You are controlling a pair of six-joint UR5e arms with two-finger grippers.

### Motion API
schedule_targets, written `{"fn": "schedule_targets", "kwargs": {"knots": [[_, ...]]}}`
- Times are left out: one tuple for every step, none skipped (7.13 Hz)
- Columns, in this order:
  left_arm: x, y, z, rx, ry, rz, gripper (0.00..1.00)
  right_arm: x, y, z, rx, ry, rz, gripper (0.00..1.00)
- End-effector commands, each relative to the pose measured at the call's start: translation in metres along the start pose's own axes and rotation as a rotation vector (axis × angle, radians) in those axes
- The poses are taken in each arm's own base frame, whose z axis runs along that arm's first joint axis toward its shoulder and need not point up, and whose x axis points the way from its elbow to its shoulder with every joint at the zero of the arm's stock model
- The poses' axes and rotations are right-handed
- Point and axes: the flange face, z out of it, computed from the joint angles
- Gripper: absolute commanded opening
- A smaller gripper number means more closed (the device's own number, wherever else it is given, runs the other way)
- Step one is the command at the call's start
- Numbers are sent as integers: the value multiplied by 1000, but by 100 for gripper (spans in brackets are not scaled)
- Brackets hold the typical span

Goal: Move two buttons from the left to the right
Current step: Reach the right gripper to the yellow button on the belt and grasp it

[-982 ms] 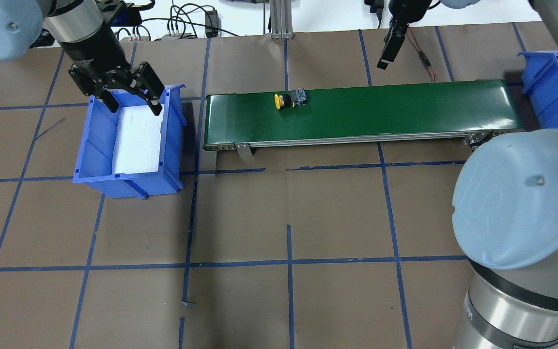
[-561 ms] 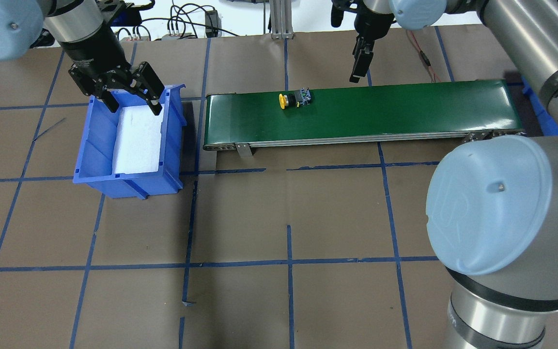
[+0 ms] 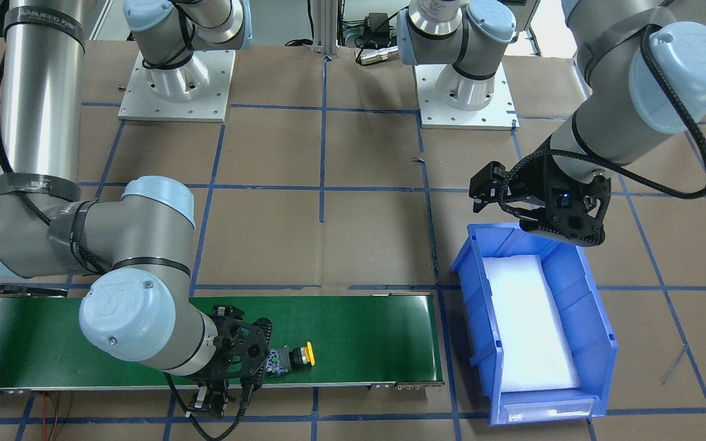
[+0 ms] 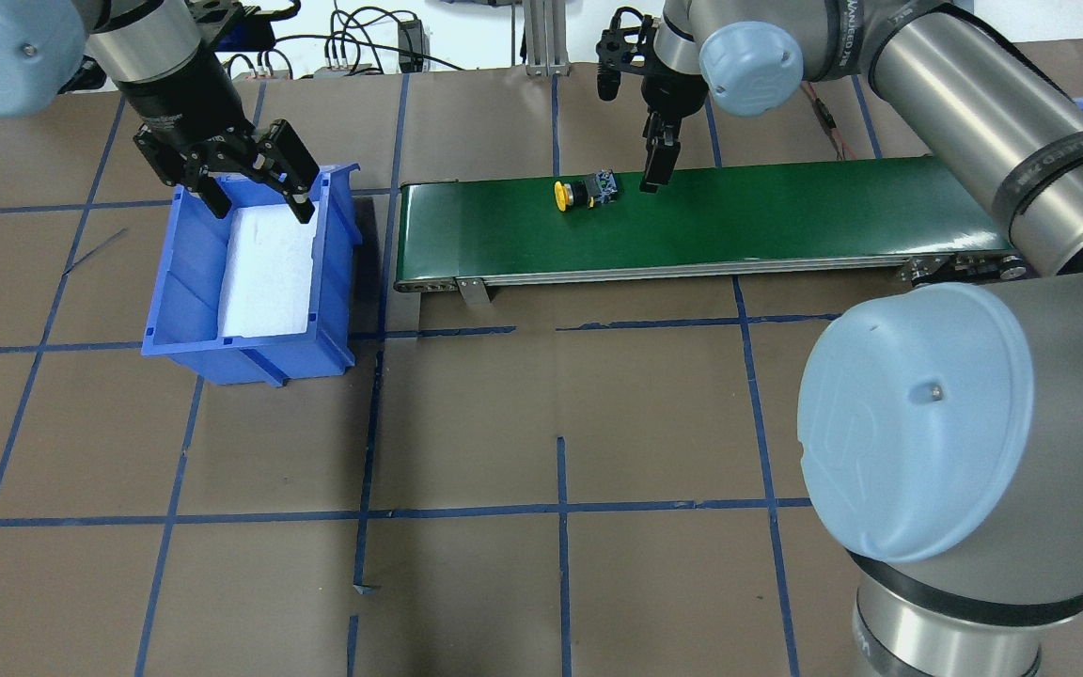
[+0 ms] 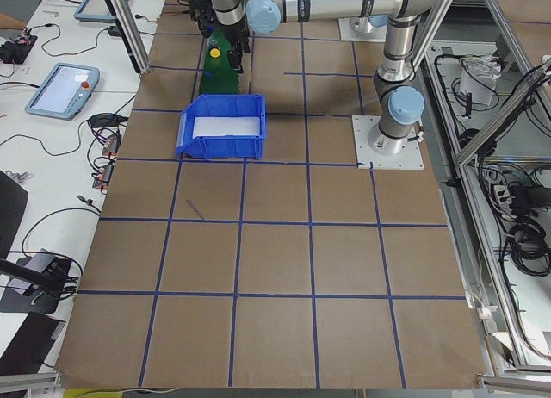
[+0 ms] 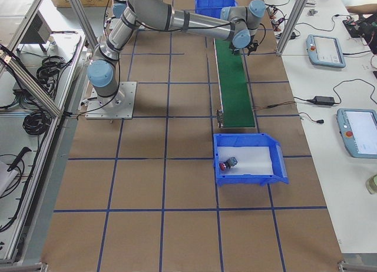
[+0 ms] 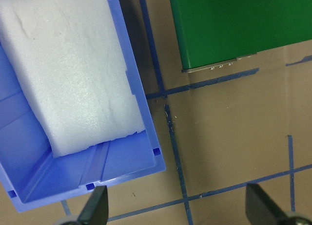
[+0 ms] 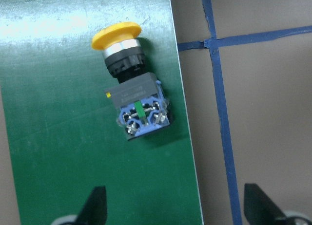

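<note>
Exterior front-facing: UR-marked right arm cap (image 3: 126, 315) near yellow button (image 3: 292, 358).

Bare belt (image 4: 786, 212) all round yellow button (image 4: 584, 193), near belt's far edge; nothing btwn it & right pincer (image 4: 652, 181).

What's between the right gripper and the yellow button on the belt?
Only bare green belt separates the right gripper from the yellow button, as the overhead and right wrist views show.
</note>
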Motion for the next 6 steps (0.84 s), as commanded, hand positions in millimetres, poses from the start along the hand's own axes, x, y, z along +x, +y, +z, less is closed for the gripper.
{"fn": "schedule_targets", "kwargs": {"knots": [[0,1,0,0,0,0,100,-4,-16,14,0,2,-24,100],[0,1,0,0,0,1,100,-2,-16,21,0,4,-24,100],[-1,1,0,0,0,4,100,-1,-15,24,-1,-1,-23,100],[-1,1,0,0,0,4,100,-1,-15,25,1,-1,-23,97],[-1,1,0,-2,1,4,100,0,-15,27,1,0,-24,88],[-1,1,0,-2,1,4,100,0,-16,27,2,3,-24,60]]}}
